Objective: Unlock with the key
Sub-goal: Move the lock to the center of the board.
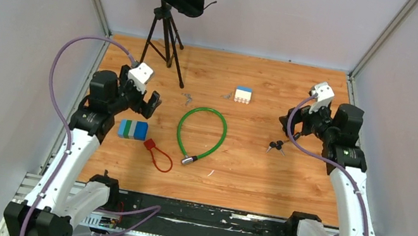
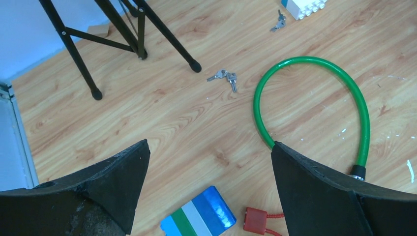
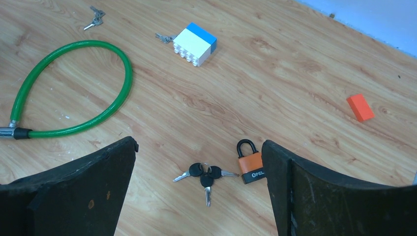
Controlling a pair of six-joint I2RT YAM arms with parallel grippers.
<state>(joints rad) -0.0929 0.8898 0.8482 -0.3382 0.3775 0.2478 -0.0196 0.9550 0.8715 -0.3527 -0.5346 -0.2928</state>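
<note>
here, the padlock (image 3: 249,166) and keys (image 3: 204,176) lie side by side, untouched, framed between the spread jaws of the right gripper (image 3: 199,143).

Three locks are lying on the table (image 1: 300,95): a green cable lock (image 2: 305,59), a red cable lock (image 1: 149,144) at its eight o'clock, a padlock (image 3: 249,163) at three. Three key bunches are lying about: silver pair (image 2: 223,76), silver bunch (image 3: 163,37), black trio (image 3: 205,176). Three blocks are sitting out: white-blue block (image 3: 200,43), striped block (image 2: 199,219), orange block (image 3: 360,107). One stand (image 1: 167,27) is standing at eleven.
</note>
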